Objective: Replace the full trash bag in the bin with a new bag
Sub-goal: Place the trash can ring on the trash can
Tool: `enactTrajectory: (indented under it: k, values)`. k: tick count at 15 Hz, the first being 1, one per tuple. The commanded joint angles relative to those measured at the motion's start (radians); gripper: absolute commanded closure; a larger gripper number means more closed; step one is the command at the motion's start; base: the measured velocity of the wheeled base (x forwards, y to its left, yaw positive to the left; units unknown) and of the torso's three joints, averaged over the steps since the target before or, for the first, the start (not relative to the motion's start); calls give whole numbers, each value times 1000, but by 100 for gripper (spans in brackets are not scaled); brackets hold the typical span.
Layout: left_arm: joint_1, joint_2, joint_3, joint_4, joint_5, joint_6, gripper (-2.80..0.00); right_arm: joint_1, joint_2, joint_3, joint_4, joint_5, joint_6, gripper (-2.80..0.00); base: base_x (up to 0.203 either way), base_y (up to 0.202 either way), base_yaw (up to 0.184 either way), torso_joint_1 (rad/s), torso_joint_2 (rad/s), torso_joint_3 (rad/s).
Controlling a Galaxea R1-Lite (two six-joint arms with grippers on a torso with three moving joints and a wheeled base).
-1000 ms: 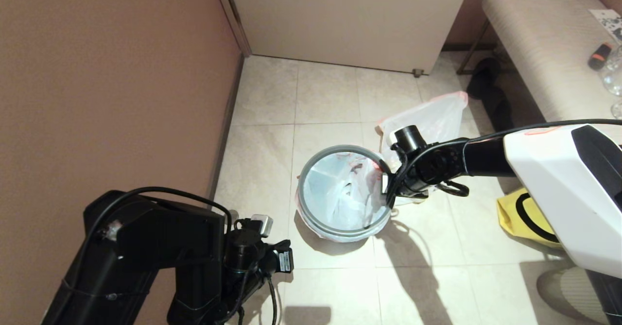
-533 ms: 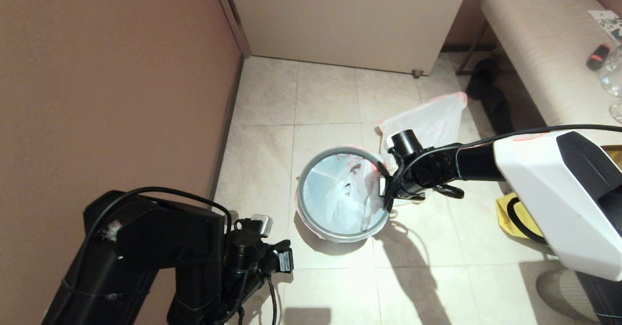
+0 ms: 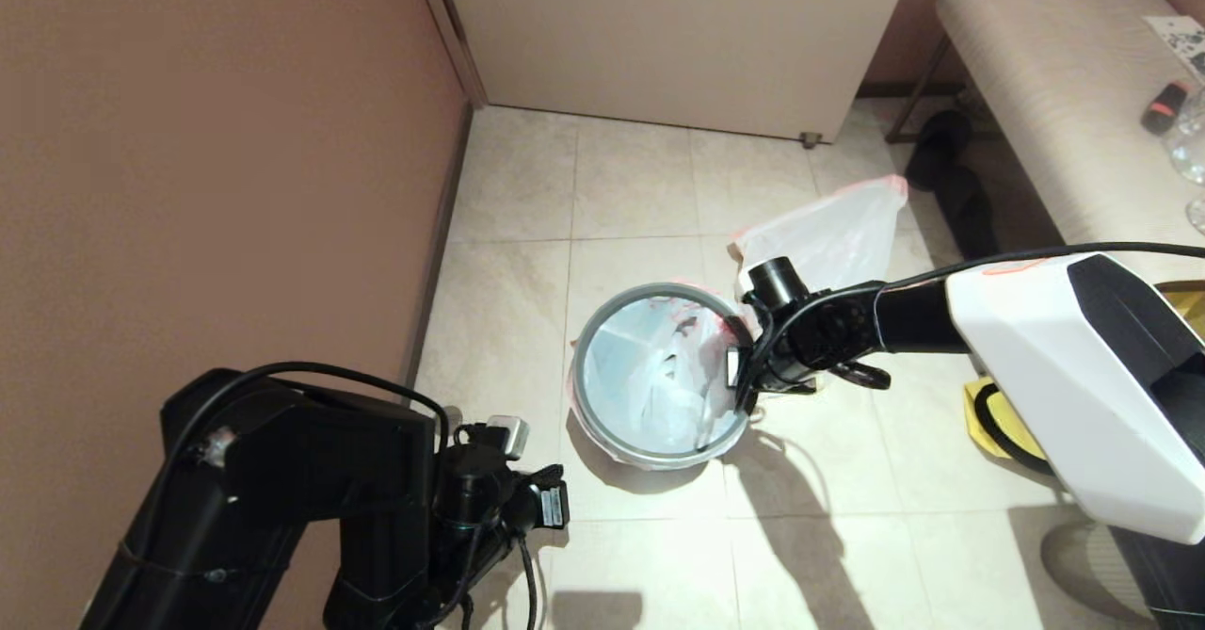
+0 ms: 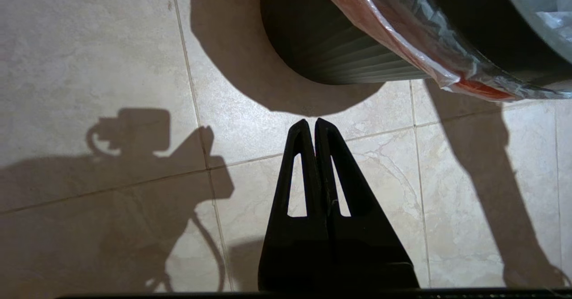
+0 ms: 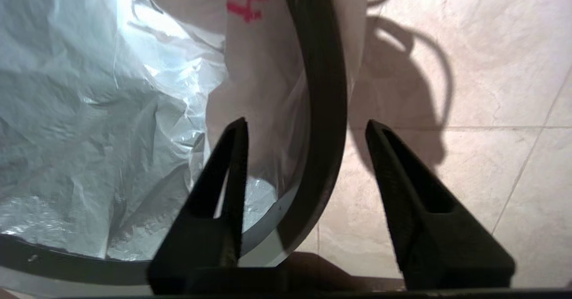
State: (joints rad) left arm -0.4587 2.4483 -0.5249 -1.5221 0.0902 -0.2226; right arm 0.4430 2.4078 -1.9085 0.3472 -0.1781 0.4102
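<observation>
Small round black plastic bin [image 3: 602,446] w/ thin grey hoop rim [image 3: 650,289] is stood on floor, lined w/ translucent white thin plastic new bag [image 3: 640,376]. Film: light, limp, slippery, tear-prone; to be gripped at rim fold. Right claw [image 5: 306,129] is spread open astride rim, nothing held. Left claw [image 4: 311,124] is pressed together, empty, parked nr bin. Translucent white full trash bag [image 3: 833,234] is set on floor just behind bin.

beige tiled floor [image 3: 640,187], brown wall [image 3: 216,140]

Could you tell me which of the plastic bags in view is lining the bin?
The new bag, translucent white with red characters, lines the bin. The full trash bag stands on the floor behind it; the yellow bag lies apart.
</observation>
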Motion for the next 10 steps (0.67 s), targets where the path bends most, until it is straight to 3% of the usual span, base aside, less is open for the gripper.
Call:
enactTrajectory:
  k: [1, 6, 10]
  values:
    - [0, 0, -1, -48, 1, -1, 0, 3, -52, 7, 5, -5, 3, -280, 0, 0, 0, 0, 0, 0]
    - [25, -23, 0, -48, 12, 39, 0, -2, -200, 136, 65, -3, 13, -280, 0, 0, 0, 0, 0, 0]
    - [32, -212, -13, -16, 19, 76, 0, -6, -301, 200, 54, 6, 40, -280, 0, 0, 0, 0, 0, 0]
